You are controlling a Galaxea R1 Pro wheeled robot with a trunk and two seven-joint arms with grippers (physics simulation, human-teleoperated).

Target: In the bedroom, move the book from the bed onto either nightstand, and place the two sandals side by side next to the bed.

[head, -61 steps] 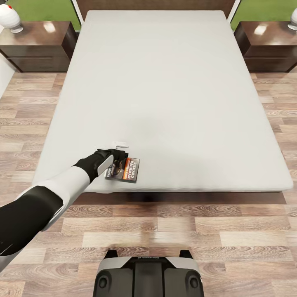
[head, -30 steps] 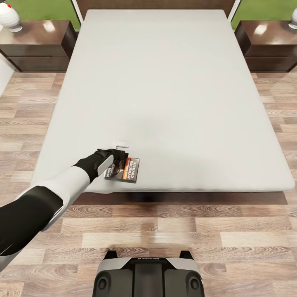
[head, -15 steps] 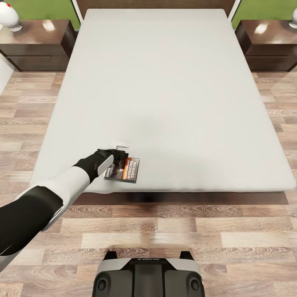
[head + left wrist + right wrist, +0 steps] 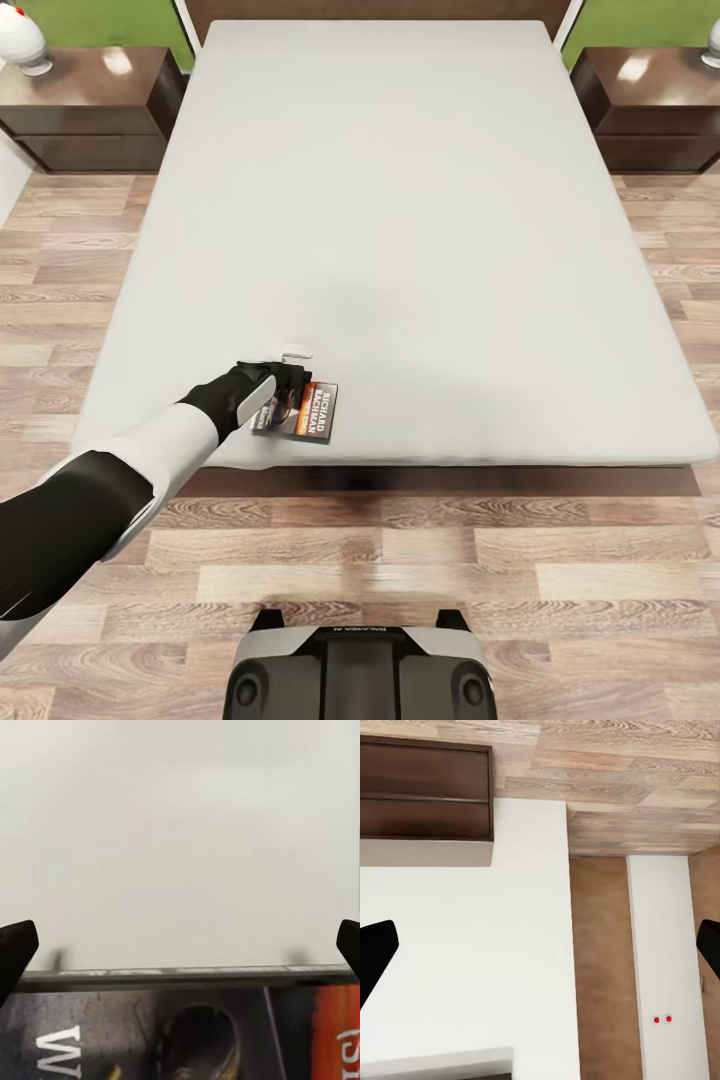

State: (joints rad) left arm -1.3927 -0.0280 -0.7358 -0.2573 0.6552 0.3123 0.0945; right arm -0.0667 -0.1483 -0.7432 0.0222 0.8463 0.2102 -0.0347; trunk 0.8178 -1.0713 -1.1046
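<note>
left gripper (image 4: 283, 385) is spread wide, black fingertips (image 4: 15, 949) at both edges of the wrist view, holding nothing. it sits over the near end of the thin dark paperback with the orange band (image 4: 303, 411), lying flat by the foot edge of the light-grey mattress on the dark wood bed (image 4: 400, 200). step looks like book pickup. next you'd drop, close on an edge, then carry to the glossy dark-brown two-drawer nightstand (image 4: 90, 110).

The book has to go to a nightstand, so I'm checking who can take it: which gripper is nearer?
Left. The left gripper is right over the book on the bed; the right gripper faces wall and floor.
</note>
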